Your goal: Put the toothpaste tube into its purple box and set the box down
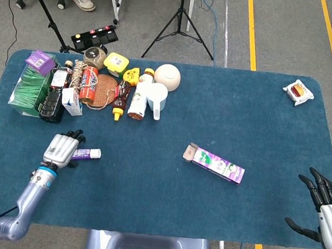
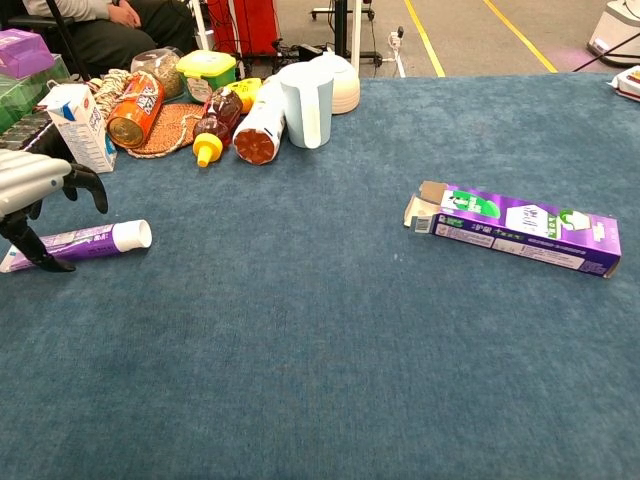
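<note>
Toothpaste tube on the cloth, left hand poised over it

Toothpaste tube (image 2: 82, 241) lies flat on the blue table (image 1: 213, 123) at about 8 o'clock from the middle, its white cap pointing toward the centre. The left hand (image 1: 62, 147) arches over the tube's tail, fingers (image 2: 88, 184) apart and curved down around it, one dark tip touching the cloth beside it; nothing is clamped, so the tube is not yet held, probably a pre-grasp straddle. The purple box (image 2: 515, 227) rests on its long side well apart at 4 o'clock, its flap end open and facing the tube, which suits sliding the tube in cap-first or tail-first. The right hand (image 1: 323, 207) waits at the table's 4 o'clock corner, fingers spread and holding nothing, likely placed to take the box
</note>
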`<state>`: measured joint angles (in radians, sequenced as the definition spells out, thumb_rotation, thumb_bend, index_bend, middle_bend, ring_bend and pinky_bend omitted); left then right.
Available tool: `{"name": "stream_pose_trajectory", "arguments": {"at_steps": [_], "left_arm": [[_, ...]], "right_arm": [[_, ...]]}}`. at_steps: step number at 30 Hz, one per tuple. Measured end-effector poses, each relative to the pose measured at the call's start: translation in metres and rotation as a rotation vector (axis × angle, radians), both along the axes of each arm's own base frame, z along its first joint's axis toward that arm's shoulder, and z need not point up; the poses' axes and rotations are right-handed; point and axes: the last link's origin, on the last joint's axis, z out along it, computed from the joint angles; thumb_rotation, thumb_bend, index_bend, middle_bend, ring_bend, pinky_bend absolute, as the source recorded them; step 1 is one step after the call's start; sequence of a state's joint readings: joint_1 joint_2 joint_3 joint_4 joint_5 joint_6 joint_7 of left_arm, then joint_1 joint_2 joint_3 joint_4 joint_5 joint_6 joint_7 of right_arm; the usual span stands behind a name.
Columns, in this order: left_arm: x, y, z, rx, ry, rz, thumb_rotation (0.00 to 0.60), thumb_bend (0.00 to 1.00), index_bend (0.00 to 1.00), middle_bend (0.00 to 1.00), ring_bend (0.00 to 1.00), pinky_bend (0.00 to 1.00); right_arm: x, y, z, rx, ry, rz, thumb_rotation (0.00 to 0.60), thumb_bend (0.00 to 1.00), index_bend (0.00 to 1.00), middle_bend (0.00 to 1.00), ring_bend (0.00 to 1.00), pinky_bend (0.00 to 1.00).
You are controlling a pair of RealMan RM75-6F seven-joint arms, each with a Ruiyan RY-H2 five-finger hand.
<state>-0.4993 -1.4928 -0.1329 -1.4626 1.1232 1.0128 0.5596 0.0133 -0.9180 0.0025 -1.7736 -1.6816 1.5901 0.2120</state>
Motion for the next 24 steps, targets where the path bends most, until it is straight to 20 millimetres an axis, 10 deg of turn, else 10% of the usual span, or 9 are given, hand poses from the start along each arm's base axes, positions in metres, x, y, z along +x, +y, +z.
{"name": "stream_pose_trajectory", "arguments": {"at_steps": [24], "left_arm": [[0.0006,0.0055,-0.0053,0.057,0.03,0.013,0.6,0.26,0.56,0.48,0.5,0.72]], "right_arm": [[-0.0007,-0.0008,0.0026,0.002,-0.009,0.002,0.6,0.0,0.11,0.01,0.0,0.06]]}}
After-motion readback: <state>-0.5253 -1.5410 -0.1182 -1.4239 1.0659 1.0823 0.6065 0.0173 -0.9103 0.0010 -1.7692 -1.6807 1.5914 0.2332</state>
